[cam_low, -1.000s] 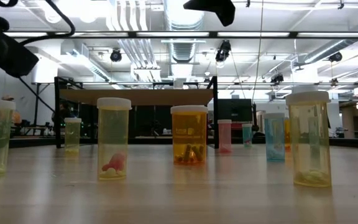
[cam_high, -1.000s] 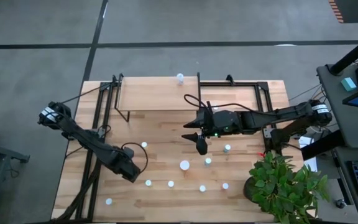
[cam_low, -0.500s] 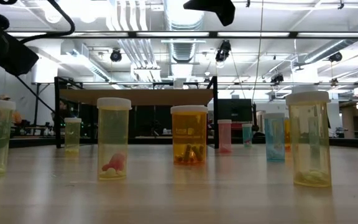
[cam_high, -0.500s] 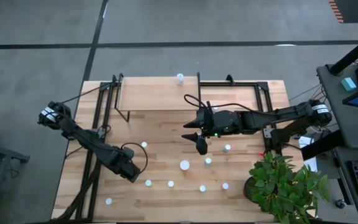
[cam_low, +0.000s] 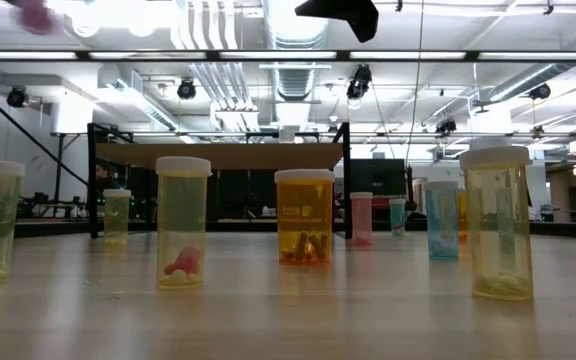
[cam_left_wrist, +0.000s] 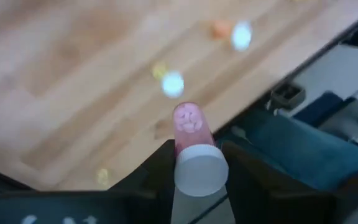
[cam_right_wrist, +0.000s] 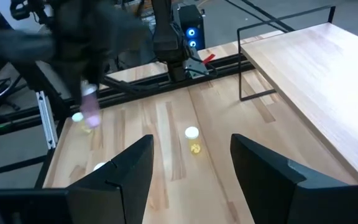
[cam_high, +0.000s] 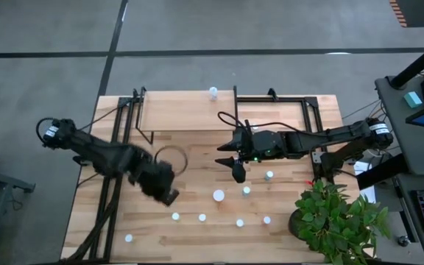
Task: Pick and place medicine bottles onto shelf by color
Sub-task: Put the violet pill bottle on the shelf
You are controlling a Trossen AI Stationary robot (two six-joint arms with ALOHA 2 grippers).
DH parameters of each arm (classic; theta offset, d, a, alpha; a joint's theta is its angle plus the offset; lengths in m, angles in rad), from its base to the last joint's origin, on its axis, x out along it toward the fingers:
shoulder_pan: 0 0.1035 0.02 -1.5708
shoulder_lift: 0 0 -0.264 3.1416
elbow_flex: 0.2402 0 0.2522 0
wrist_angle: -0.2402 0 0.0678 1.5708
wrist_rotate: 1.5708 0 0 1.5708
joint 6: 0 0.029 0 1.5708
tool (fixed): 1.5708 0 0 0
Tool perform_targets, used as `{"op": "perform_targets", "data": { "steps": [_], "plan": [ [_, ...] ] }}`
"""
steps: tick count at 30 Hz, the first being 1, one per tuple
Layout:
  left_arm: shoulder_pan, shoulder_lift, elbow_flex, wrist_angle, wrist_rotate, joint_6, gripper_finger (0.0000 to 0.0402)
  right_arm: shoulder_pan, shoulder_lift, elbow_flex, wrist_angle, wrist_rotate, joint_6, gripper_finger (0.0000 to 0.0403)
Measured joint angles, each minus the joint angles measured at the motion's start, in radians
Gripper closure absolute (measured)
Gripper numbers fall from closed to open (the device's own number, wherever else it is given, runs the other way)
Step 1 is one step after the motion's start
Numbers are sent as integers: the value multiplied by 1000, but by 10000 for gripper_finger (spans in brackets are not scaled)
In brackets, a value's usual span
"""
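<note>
Pink is the colour that matters just now: the left tool [cam_left_wrist: 194, 163] has its fingers closed on a pink medicine bottle [cam_left_wrist: 191, 140] with a white cap, lifted clear of the desk [cam_high: 197, 165] and blurred with motion at about eight o'clock from the desk's centre in the overhead view. The shelf [cam_high: 186, 110] stands at twelve o'clock along the far edge, with one white-capped bottle [cam_high: 213, 91] already on its back rim. My guess is the carry to the shelf is under way. To do it well, the arm should keep the bottle high enough to pass over the shelf's front lip and black legs, hold it upright, and set it down apart from that lone bottle unless the colours match; I cannot tell that bottle's colour from above. Letting go only once the base sits flat would keep it from toppling or rolling off.

The right tool [cam_right_wrist: 188, 165] hovers near the desk's centre, fingers spread wide and empty. More bottles stand around five o'clock, among them an orange bottle [cam_low: 304, 216] and another pink one [cam_low: 362, 219].
</note>
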Motion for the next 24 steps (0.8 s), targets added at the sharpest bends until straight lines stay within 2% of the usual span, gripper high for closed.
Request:
{"op": "perform_targets", "data": {
  "steps": [6, 12, 16, 20, 24],
  "plan": [
    [289, 27, 128, -227, -37, 356, 312, -4, 0, 0, 2, 2, 0, 200],
    [585, 32, 201, -321, -131, 661, 313, -4, 1, 0, 2, 2, 0, 200],
    [761, 32, 197, -347, -145, 806, 313, -5, 4, 0, 2, 3, 0, 200],
    [916, 35, 166, -364, -217, 920, 313, -10, 4, -1, 4, 3, 0, 200],
    [1008, 47, 155, -365, -238, 977, 313, -10, 4, -1, 4, 10, -4, 200]
  ]
}}
